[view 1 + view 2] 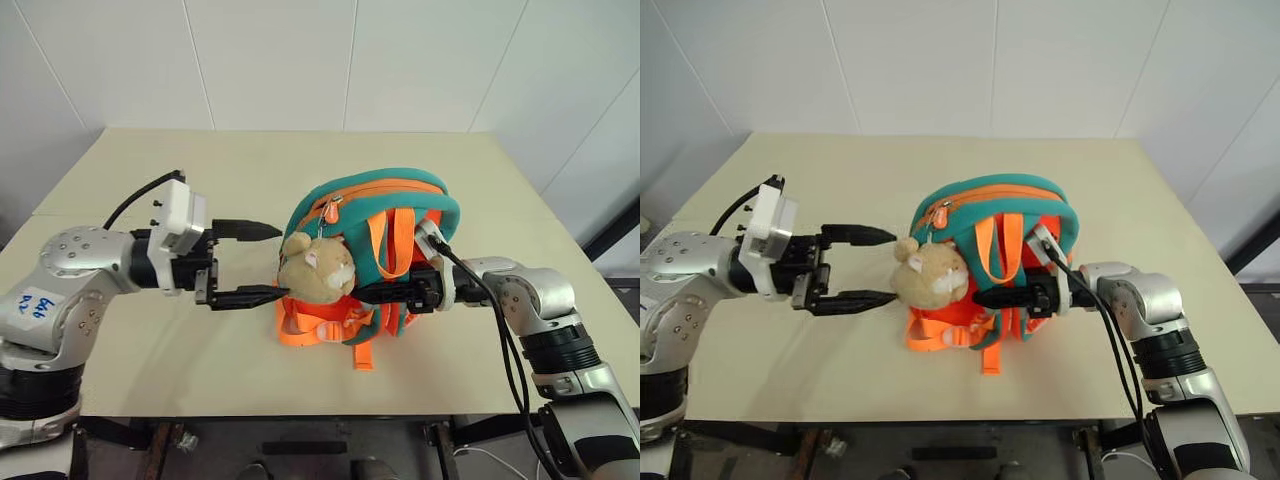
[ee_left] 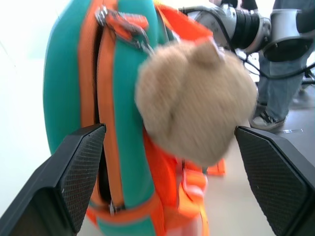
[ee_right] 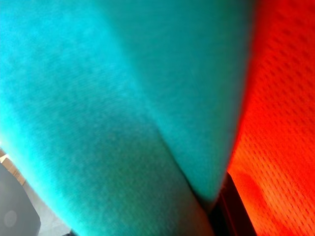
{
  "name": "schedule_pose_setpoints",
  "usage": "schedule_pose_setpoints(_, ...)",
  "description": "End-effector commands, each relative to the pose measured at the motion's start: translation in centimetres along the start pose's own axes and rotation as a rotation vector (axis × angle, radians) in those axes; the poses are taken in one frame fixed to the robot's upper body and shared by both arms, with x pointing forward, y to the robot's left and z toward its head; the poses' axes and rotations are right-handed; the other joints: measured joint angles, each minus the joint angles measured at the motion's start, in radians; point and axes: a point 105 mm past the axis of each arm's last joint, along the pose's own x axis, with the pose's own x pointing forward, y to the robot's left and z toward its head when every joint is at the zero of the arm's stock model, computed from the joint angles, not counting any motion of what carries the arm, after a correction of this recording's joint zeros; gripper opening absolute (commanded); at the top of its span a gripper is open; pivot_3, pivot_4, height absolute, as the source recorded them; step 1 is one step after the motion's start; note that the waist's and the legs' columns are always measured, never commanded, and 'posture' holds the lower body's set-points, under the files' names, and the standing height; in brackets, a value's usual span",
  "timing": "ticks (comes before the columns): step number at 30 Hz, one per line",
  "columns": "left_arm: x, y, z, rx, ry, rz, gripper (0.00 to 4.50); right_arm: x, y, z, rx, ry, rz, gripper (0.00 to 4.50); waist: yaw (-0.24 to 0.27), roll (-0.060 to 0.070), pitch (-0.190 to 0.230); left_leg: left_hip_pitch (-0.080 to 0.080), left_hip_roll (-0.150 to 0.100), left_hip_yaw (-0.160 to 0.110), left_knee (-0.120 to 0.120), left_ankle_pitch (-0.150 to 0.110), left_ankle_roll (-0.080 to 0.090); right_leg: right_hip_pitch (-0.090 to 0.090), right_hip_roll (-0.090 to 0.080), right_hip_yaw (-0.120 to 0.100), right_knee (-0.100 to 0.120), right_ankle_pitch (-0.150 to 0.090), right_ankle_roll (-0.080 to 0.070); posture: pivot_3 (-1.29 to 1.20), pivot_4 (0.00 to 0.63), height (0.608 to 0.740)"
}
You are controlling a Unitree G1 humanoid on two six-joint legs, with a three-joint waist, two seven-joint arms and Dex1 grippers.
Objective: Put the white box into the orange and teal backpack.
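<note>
Two black-fingered grippers meet at the small orange and teal backpack (image 1: 370, 270) standing mid-way on the cream table (image 1: 200, 170). From the head views, the left gripper (image 1: 262, 263) gapes wide beside the tan plush charm (image 1: 316, 268). The right gripper (image 1: 372, 292) is pinched tight on a teal strap (image 1: 385, 262). From the left wrist, both fingers (image 2: 74, 172) flank the charm. From the right wrist, teal cloth meets orange mesh.

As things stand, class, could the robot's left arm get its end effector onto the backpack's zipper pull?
Probably yes. The left end effector is open and faces the backpack with hardly any gap between. The zipper pull sits just above the plush charm, which may crowd the approach.
</note>
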Motion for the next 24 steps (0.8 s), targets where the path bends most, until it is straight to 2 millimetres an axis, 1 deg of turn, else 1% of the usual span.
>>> schedule_pose_setpoints(1,0.9,-0.9,0.9,0.008,-0.046,-0.030,4.46,0.3,0.3,0.7,-0.041,-0.003,0.012,0.00,-0.004,0.000,0.000,0.000,0.000,0.000,0.000,0.000,0.000,0.000,0.000,0.000,0.000,0.000,0.000,0.00,0.150,0.740)
schedule_pose_setpoints(5,1.5,-2.1,1.3,-0.007,-0.083,-0.086,4.46,0.5,0.4,0.4,-0.041,-0.001,0.025,0.00,-0.003,0.000,0.000,0.000,0.000,0.000,0.000,0.000,0.000,0.000,0.000,0.000,0.000,0.000,0.000,0.00,0.150,0.740)
schedule_pose_setpoints(8,1.2,-2.4,1.3,-0.004,-0.079,-0.088,4.46,0.9,0.5,0.3,-0.043,-0.003,0.038,0.00,-0.004,0.000,0.000,0.000,0.000,0.000,0.000,0.000,0.000,0.000,0.000,0.001,-0.001,0.000,0.000,0.00,0.150,0.740)
schedule_pose_setpoints(11,1.3,-2.6,1.3,0.006,-0.064,-0.079,4.46,1.0,0.2,0.4,-0.049,-0.003,0.037,0.00,-0.004,0.000,0.000,0.000,0.000,0.000,0.000,0.000,0.000,0.000,0.000,0.000,0.000,0.000,0.000,0.00,0.150,0.740)
schedule_pose_setpoints(14,1.6,-3.0,1.8,0.015,-0.073,-0.082,3.91,0.9,0.1,1.0,-0.060,-0.018,0.044,0.00,-0.004,0.000,0.000,0.000,0.000,0.000,0.000,0.000,0.000,0.000,0.000,0.001,-0.001,0.000,0.000,0.00,0.150,0.740)
schedule_pose_setpoints(18,1.0,-2.9,1.6,0.023,-0.055,-0.062,2.69,1.0,-0.3,0.7,-0.057,0.022,0.051,0.00,-0.005,0.000,0.000,0.000,0.000,0.000,0.000,0.000,0.000,0.000,0.000,0.001,0.000,0.000,0.000,0.00,0.150,0.740)
schedule_pose_setpoints(21,0.7,-3.2,1.2,0.029,-0.024,-0.052,1.78,1.3,-0.4,1.2,-0.061,0.014,0.065,0.00,-0.009,0.000,0.000,0.000,0.000,0.000,-0.001,0.000,0.000,0.000,0.000,0.001,-0.001,0.000,0.000,0.00,0.150,0.740)
schedule_pose_setpoints(24,0.4,-3.2,1.3,0.055,-0.014,-0.016,0.87,1.6,-0.4,1.0,-0.058,0.019,0.078,0.00,-0.008,0.000,0.000,0.000,0.000,0.000,-0.002,0.000,0.000,-0.001,0.000,0.001,-0.001,0.000,0.000,0.00,0.150,0.740)
